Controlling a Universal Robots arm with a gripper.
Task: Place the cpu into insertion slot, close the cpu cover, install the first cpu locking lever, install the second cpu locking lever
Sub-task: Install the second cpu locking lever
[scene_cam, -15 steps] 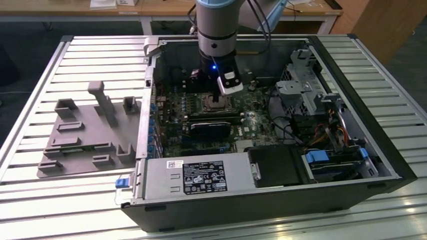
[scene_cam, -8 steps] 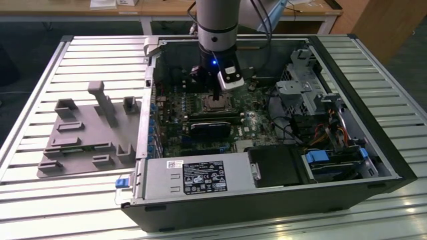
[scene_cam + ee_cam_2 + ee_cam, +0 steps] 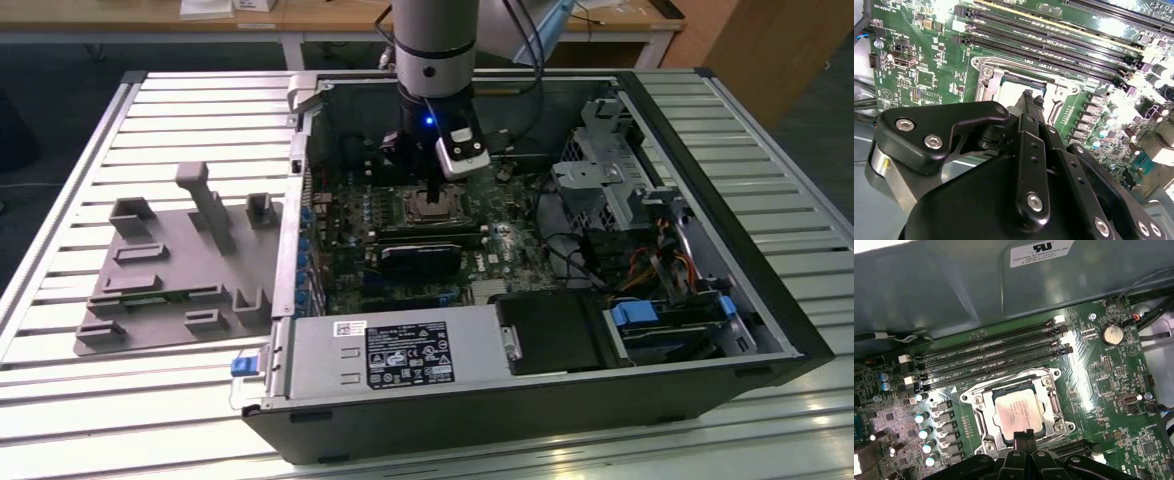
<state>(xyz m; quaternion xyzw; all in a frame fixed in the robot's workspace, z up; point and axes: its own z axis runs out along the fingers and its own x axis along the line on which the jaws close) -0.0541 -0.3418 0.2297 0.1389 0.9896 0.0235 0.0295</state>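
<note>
The gripper (image 3: 1023,436) has its fingertips drawn together at the near edge of the cpu (image 3: 1019,410), fully shut and holding nothing; the chip lies tilted over the insertion slot (image 3: 1015,388), ringed by its silver frame. Around it spreads the green motherboard (image 3: 1104,375), with long black memory slots (image 3: 989,357) beside the socket; faint grey print on the chip's top is unreadable.
</note>
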